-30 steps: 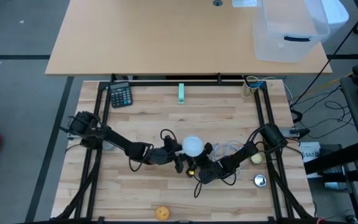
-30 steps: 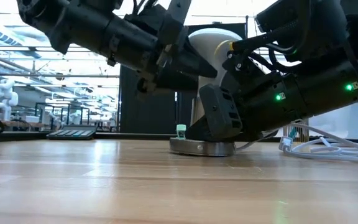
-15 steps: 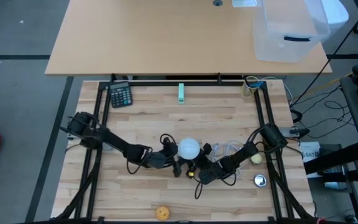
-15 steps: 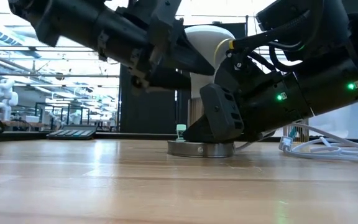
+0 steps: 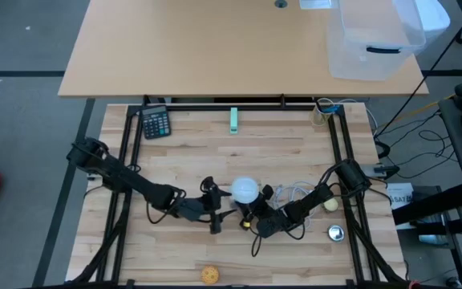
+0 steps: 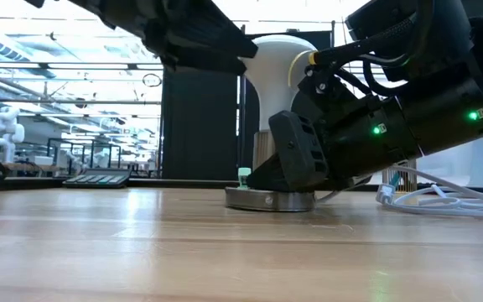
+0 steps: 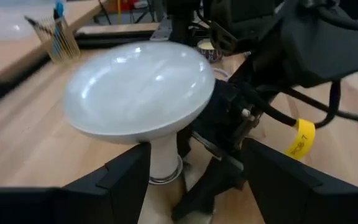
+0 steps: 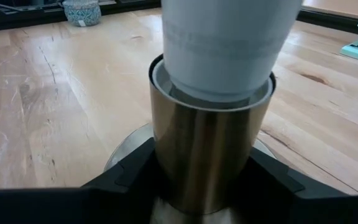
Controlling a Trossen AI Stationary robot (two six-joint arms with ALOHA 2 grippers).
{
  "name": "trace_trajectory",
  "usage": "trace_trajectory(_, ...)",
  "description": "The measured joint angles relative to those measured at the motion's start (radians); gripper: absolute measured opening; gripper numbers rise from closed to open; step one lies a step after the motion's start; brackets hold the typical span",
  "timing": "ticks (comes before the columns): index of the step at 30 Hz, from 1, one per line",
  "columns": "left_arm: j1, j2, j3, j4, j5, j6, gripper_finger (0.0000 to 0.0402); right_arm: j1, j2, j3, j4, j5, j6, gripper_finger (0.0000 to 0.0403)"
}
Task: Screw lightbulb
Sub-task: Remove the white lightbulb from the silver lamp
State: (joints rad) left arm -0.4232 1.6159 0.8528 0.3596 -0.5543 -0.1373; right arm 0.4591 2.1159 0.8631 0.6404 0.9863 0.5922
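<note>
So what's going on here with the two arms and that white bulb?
The robot is screwing a lightbulb into a metal socket near the middle of the table. The right gripper is clamped around the socket, steadying it. The left gripper is open and sits just beside the bulb, not touching it. The bulb stands upright with its neck inside the socket.

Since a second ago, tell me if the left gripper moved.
Yes. In the high view the left gripper has backed off the lightbulb, toward the table's left side and away from the calculator, jaws open.
</note>
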Motion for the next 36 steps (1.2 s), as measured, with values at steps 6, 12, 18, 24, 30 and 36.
trace_trajectory(6,0.015,-0.014,0.0,-0.081,0.077,0.094,0.0254,0.0,0.0,0.0,0.0,-0.013,-0.003,0.0183)
trace_trajectory(12,0.073,-0.013,0.0,-0.176,0.161,0.121,0.0255,0.0,0.0,0.0,0.002,-0.017,-0.004,0.0183)
trace_trajectory(18,0.174,-0.013,0.0,-0.246,0.221,0.125,0.0255,0.0,0.0,0.0,0.008,-0.02,-0.01,0.0183)
trace_trajectory(24,0.292,-0.013,0.0,-0.233,0.444,0.168,0.0255,0.0,0.0,-0.001,0.009,-0.021,-0.01,0.0183)
trace_trajectory(30,0.388,-0.013,0.0,-0.208,0.743,0.252,0.0255,0.0,0.0,-0.001,0.009,-0.021,-0.01,0.0183)
trace_trajectory(36,0.456,-0.012,0.0,-0.155,0.884,0.255,0.0255,0.001,0.0,-0.001,0.009,-0.021,-0.01,0.0183)
